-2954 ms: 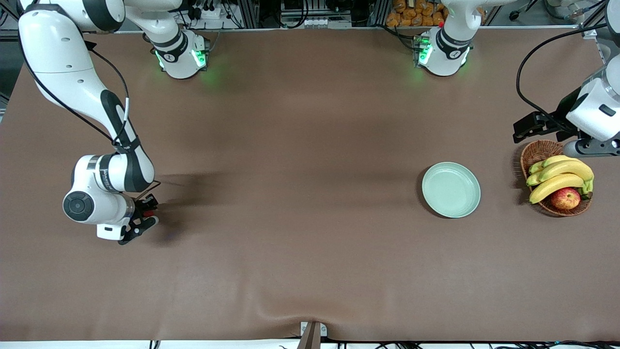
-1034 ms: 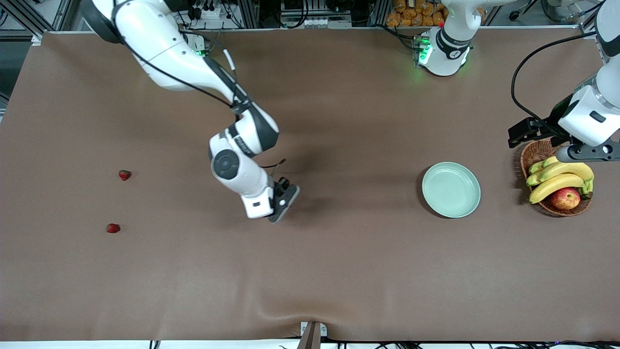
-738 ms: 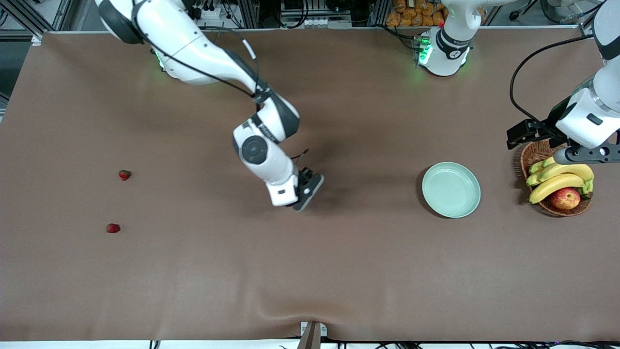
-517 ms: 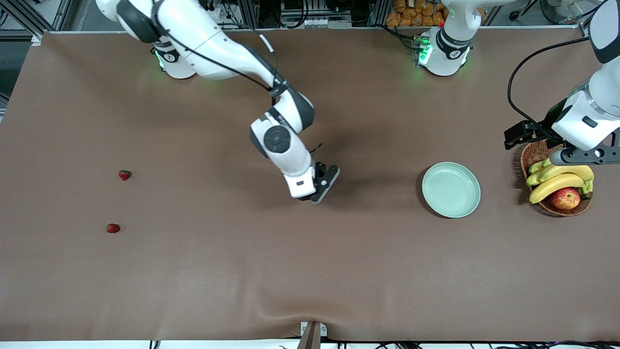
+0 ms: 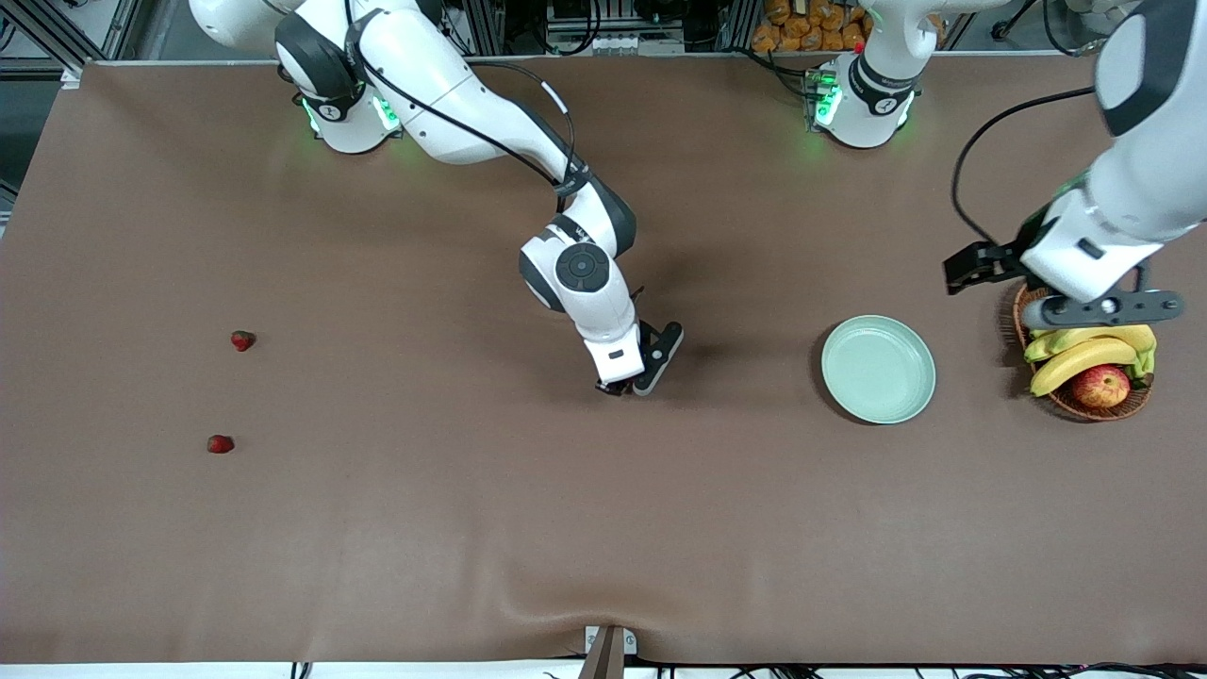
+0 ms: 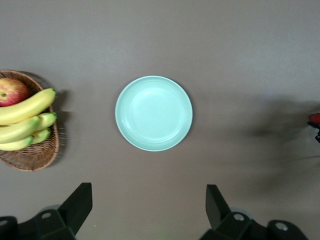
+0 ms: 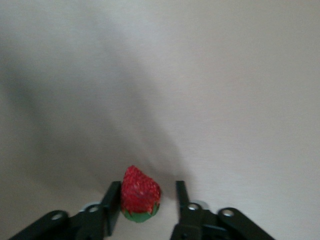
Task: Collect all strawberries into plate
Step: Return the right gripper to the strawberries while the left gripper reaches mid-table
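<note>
Strawberry (image 7: 140, 201) drop short of plate (image 5: 878, 369)

Right pincer (image 5: 640, 372) parting, berry touching one finger only, released for handover; left pincer (image 6: 149, 210) spread wide high up near plate, moving.

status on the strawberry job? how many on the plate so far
None yet: the plate holds no berries. In hand: the right tool, with jaws parted, has a strawberry between its fingers, over bare table short of the plate. Left: two strawberries lie at the right arm's end of the table. The left tool moves, open, high up near the plate.
</note>
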Tool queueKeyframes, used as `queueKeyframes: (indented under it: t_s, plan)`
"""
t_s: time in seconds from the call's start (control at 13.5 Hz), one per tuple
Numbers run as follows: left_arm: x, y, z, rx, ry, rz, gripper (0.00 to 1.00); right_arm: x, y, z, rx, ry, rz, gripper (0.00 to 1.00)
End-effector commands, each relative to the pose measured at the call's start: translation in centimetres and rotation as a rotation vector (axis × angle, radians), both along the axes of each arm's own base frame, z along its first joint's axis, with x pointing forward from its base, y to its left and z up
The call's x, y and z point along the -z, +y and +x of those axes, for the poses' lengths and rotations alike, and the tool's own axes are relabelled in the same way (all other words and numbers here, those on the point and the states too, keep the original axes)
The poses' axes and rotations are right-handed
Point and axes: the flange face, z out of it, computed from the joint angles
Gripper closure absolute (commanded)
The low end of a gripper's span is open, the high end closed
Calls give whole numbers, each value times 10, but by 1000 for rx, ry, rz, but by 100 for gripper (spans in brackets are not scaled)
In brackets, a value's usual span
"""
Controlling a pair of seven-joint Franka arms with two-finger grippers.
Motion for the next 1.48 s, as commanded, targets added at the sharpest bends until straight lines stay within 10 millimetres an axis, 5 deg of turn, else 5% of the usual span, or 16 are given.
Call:
queueKeyframes:
  t_s: [0.0,0.3,0.59,0.96,1.11,1.4]
  plan:
    - [18,-25,4,-39,3,16,0,-44,-13,19,19,-6,-45,0]
    - [55,-84,12,-82,3,12,0,-126,-106,72,163,69,-128,0]
    - [92,-186,17,-243,-85,-39,0,-155,-266,147,396,106,-150,0]
    - [193,-308,42,-328,-121,-144,0,-120,-458,178,592,189,-173,0]
    - [233,-353,31,-415,-177,-219,0,-104,-520,177,550,218,-187,0]
    - [290,-387,12,-558,-203,-217,0,-72,-601,167,432,267,-205,0]
